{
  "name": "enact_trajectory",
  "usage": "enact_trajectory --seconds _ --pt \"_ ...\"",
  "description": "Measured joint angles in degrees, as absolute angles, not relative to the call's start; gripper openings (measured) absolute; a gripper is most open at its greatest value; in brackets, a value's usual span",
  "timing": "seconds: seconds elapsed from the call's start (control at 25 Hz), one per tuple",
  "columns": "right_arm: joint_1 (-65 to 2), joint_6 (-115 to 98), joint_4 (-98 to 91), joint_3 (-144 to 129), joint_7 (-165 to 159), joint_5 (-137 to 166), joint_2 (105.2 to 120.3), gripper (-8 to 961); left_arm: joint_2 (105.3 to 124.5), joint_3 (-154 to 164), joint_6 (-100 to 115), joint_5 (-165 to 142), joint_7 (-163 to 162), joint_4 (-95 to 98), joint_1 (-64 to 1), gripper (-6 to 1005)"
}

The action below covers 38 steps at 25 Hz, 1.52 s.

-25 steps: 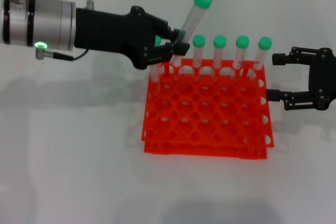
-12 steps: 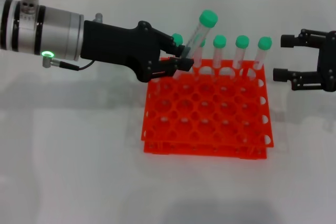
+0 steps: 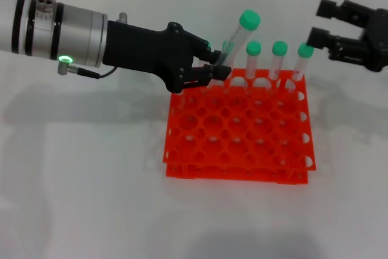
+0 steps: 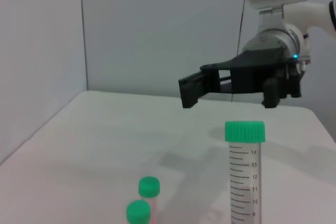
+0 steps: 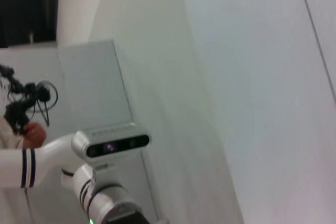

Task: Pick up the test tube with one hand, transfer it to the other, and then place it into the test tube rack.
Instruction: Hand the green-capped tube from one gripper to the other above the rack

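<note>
The test tube [image 3: 236, 45], clear with a green cap, leans to the right above the back row of the orange-red test tube rack [image 3: 237, 133]. My left gripper [image 3: 218, 70] is shut on its lower part, and the tip is hidden behind the fingers. The left wrist view shows the same test tube [image 4: 244, 179] close up and upright. My right gripper [image 3: 321, 21] hovers open at the far right, above and behind the rack's back right corner, holding nothing. It also shows far off in the left wrist view as the right gripper [image 4: 190, 90].
Several green-capped tubes [image 3: 279, 59] stand in the rack's back row, two of them visible as caps [image 4: 149, 186] in the left wrist view. The white table [image 3: 91, 180] surrounds the rack. The right wrist view shows walls, my left arm and a person at the left edge.
My left gripper has carried the tube to the right along the rack's back row. My right gripper has risen and drawn back toward the far right.
</note>
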State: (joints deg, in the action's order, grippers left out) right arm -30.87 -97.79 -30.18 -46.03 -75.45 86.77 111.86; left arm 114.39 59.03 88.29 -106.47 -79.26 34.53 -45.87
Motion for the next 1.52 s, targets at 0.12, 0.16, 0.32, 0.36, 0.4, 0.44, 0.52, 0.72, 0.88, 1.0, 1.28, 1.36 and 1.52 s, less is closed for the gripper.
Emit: enact_trajectory --seconds 0.12,0.16,0.32,0.36,0.4,0.44,0.52,0.72,0.88,1.0,1.28,1.36,1.52 --pt "-30.9 -97.2 -27.6 -46.0 -71.6 85.6 113.82 810 114.49 59.1 88.1 -107.3 -79.7 34.5 -45.9 221" --pt "-31.0 -97.1 -26.8 -46.1 -70.2 85.5 114.64 810 114.67 59.0 88.0 -108.0 -80.2 34.4 -46.2 222" --pt "-32.5 -97.2 -21.1 -46.2 -65.3 84.6 115.59 810 114.92 58.9 87.7 -108.9 -80.4 34.0 -47.0 223" --pt "-32.9 -97.2 -19.9 -46.3 -64.3 84.1 115.60 810 114.97 58.9 87.5 -108.9 -80.5 34.0 -47.1 224" --pt "-33.5 -97.2 -17.9 -46.4 -63.0 83.5 115.60 810 115.01 59.0 87.3 -108.9 -80.5 34.0 -47.2 224" --pt "-33.8 -97.1 -16.7 -46.5 -61.7 82.9 115.66 810 115.04 59.0 87.2 -108.9 -80.5 34.0 -47.3 224" --pt "-34.3 -97.1 -14.1 -46.6 -58.4 81.6 115.93 808 115.17 59.1 86.8 -109.0 -80.5 34.0 -47.3 225" --pt "-35.6 -97.5 -9.3 -46.4 -53.5 80.0 116.15 808 115.62 59.1 86.4 -109.1 -80.4 34.0 -47.4 227" --pt "-36.2 -97.8 -6.9 -46.3 -51.2 79.9 116.18 808 116.04 59.1 86.4 -109.1 -80.1 34.0 -47.5 229" --pt "-36.6 -97.8 -5.7 -46.3 -50.5 79.9 116.19 807 116.29 59.1 86.4 -109.1 -80.1 34.0 -47.5 230" --pt "-36.8 -98.5 -4.6 -46.1 -50.2 79.9 116.19 771 116.61 59.1 86.4 -109.1 -80.0 34.0 -47.4 233" --pt "-36.8 -98.6 -4.4 -46.1 -50.2 79.9 116.19 761 116.72 59.1 86.4 -109.1 -80.0 33.9 -47.4 234" --pt "-36.8 -98.7 -3.5 -46.2 -50.1 79.4 116.19 740 117.00 59.2 86.2 -109.1 -80.0 33.9 -47.4 235"
